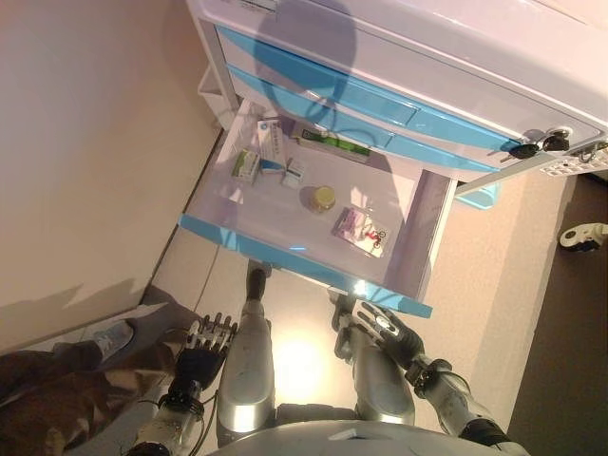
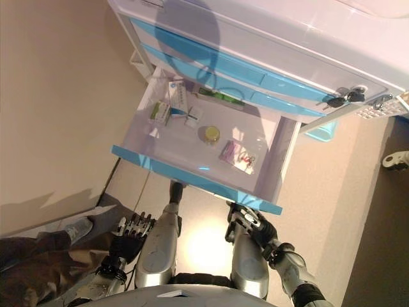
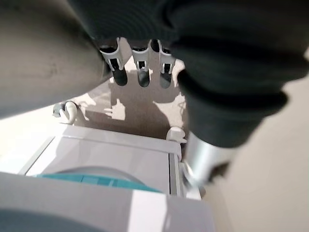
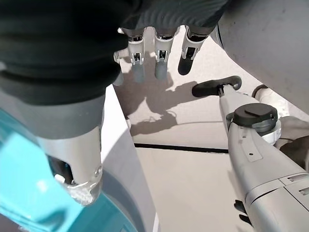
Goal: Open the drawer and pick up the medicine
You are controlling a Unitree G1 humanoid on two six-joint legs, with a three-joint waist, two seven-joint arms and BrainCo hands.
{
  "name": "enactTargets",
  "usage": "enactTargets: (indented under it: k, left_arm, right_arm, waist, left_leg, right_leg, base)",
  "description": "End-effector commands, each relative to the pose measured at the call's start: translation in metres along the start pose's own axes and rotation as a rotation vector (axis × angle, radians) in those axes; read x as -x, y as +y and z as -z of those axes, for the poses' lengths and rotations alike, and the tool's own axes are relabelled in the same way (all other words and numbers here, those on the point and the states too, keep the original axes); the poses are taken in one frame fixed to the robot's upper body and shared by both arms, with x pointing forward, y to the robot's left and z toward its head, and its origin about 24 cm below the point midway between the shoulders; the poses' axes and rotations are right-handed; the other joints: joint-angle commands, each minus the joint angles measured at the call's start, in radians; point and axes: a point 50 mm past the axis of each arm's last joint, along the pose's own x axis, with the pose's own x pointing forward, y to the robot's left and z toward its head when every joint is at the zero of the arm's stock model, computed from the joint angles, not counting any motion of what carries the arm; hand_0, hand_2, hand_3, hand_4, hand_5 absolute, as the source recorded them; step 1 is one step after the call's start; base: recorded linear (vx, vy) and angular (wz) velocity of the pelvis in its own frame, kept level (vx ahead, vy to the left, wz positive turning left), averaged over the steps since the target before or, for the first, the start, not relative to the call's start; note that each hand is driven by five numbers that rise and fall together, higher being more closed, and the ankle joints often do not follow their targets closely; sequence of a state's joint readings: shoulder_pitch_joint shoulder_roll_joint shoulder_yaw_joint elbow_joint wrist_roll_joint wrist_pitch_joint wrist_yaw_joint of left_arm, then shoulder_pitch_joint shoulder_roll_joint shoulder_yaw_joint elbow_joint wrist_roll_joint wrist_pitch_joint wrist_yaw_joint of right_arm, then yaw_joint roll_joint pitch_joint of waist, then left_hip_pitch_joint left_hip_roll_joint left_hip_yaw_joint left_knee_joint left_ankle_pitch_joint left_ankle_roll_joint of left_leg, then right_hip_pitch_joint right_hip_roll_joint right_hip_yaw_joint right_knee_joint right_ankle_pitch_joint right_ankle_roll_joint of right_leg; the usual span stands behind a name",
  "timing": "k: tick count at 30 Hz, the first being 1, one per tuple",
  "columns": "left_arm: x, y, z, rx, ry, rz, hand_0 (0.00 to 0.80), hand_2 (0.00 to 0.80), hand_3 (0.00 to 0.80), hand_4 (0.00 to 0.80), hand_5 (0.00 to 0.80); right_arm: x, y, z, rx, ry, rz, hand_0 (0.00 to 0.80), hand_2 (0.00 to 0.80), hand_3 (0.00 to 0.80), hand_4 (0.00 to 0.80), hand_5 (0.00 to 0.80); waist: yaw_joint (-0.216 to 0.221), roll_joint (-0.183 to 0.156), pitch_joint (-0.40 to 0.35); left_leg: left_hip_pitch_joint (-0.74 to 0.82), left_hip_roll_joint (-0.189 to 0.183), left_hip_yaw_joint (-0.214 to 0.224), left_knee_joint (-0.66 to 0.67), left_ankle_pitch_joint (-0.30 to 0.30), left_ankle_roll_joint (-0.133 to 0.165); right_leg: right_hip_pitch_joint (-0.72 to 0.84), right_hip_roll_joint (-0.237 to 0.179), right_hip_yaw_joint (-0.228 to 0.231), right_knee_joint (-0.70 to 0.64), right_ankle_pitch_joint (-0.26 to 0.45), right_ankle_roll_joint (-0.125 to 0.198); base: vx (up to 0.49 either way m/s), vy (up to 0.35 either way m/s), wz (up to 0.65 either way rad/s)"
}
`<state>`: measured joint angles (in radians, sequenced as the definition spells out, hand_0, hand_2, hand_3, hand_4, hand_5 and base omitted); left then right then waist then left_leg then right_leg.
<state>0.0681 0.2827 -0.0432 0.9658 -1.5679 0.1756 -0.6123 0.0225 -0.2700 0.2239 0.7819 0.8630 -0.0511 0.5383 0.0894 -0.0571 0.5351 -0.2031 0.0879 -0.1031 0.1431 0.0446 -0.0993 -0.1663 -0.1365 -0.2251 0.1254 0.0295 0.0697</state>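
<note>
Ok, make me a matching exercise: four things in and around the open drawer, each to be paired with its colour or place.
Things:
1. small round jar
2. flat packet
3. bunch of keys
4. right hand

Colour or place:
A. purple and white, near the drawer's right wall
B. just below the drawer's blue front, at its right end
C. yellowish, in the middle of the drawer
D. dark, hanging at the cabinet's right corner

Pairs: 1-C, 2-A, 3-D, 4-B
</note>
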Motion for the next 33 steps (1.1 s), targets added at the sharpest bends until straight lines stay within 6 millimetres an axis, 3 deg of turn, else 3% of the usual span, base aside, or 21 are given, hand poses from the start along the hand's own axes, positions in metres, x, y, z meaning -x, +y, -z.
enactTargets:
  k: [1, 5, 10, 16, 20, 23, 28, 33]
  left_arm:
    - [0.002, 0.005, 0.001, -0.048, 0.043, -0.074, 0.0, 0.0, 0.0, 0.0, 0.0]
    - [0.002, 0.01, -0.007, -0.099, 0.004, -0.154, 0.0, 0.0, 0.0, 0.0, 0.0]
    - [0.015, 0.022, -0.024, -0.153, -0.064, -0.271, 0.0, 0.0, 0.0, 0.0, 0.0]
    - [0.057, 0.044, -0.042, -0.216, -0.125, -0.384, 0.0, 0.0, 0.0, 0.0, 0.0]
    - [0.074, 0.049, -0.049, -0.247, -0.134, -0.412, 0.0, 0.0, 0.0, 0.0, 0.0]
    - [0.085, 0.054, -0.048, -0.258, -0.13, -0.43, 0.0, 0.0, 0.0, 0.0, 0.0]
    - [0.098, 0.063, -0.037, -0.283, -0.104, -0.477, 0.0, 0.0, 0.0, 0.0, 0.0]
    - [0.101, 0.067, -0.037, -0.364, -0.082, -0.511, 0.0, 0.0, 0.0, 0.0, 0.0]
  right_arm:
    - [0.018, -0.006, 0.018, -0.049, 0.029, 0.025, 0.0, 0.0, 0.0, 0.0, 0.0]
    - [0.024, -0.023, 0.017, -0.077, -0.007, 0.218, 0.0, 0.0, 0.0, 0.0, 0.0]
    - [0.049, -0.054, 0.0, -0.089, -0.141, 0.525, 0.0, 0.0, 0.0, 0.0, 0.0]
    - [0.1, -0.074, -0.047, -0.033, -0.387, 0.778, 0.0, 0.0, 0.0, 0.0, 0.0]
    - [0.124, -0.077, -0.078, 0.056, -0.533, 0.835, 0.0, 0.0, 0.0, 0.0, 0.0]
    - [0.139, -0.063, -0.119, 0.265, -0.66, 0.843, 0.0, 0.0, 0.0, 0.0, 0.0]
    - [0.165, -0.01, -0.186, 0.723, -0.898, 0.77, 0.0, 0.0, 0.0, 0.0, 0.0]
    - [0.178, 0.052, -0.231, 1.112, -1.052, 0.627, 0.0, 0.0, 0.0, 0.0, 0.0]
  waist:
    - [-0.008, -0.025, -0.024]
    - [-0.016, -0.029, -0.037]
    - [-0.023, -0.044, -0.062]
    - [-0.033, -0.069, -0.111]
    - [-0.031, -0.081, -0.136]
    - [-0.031, -0.087, -0.152]
    - [-0.034, -0.088, -0.181]
    - [-0.026, -0.092, -0.194]
  left_leg:
    - [-0.002, -0.01, 0.03, 0.07, -0.036, 0.037]
    - [0.01, -0.003, 0.039, 0.059, -0.034, 0.037]
    - [0.041, 0.007, 0.052, 0.034, -0.035, 0.035]
    - [0.094, 0.016, 0.068, -0.013, -0.039, 0.043]
    - [0.111, 0.016, 0.075, -0.03, -0.043, 0.048]
    - [0.119, 0.014, 0.08, -0.029, -0.051, 0.054]
    - [0.133, 0.009, 0.093, -0.034, -0.066, 0.064]
    - [0.135, 0.011, 0.099, -0.039, -0.072, 0.066]
  right_leg:
    - [0.042, 0.017, 0.007, 0.015, 0.006, 0.013]
    - [0.049, 0.021, 0.015, 0.008, 0.007, 0.014]
    - [0.073, 0.027, 0.027, -0.013, 0.012, 0.023]
    - [0.118, 0.028, 0.041, -0.05, 0.021, 0.039]
    - [0.13, 0.024, 0.042, -0.061, 0.023, 0.048]
    - [0.14, 0.019, 0.042, -0.067, 0.024, 0.053]
    - [0.152, 0.014, 0.052, -0.076, 0.021, 0.065]
    - [0.155, 0.013, 0.057, -0.081, 0.022, 0.076]
  base:
    - [0.0, 0.0, 0.0]
    - [0.012, 0.005, -0.05]
    - [0.033, -0.027, -0.07]
    - [0.081, -0.04, -0.08]
    - [0.065, -0.022, -0.03]
    - [0.066, 0.003, -0.01]
    - [0.063, 0.045, -0.1]
    - [0.011, 0.016, -0.01]
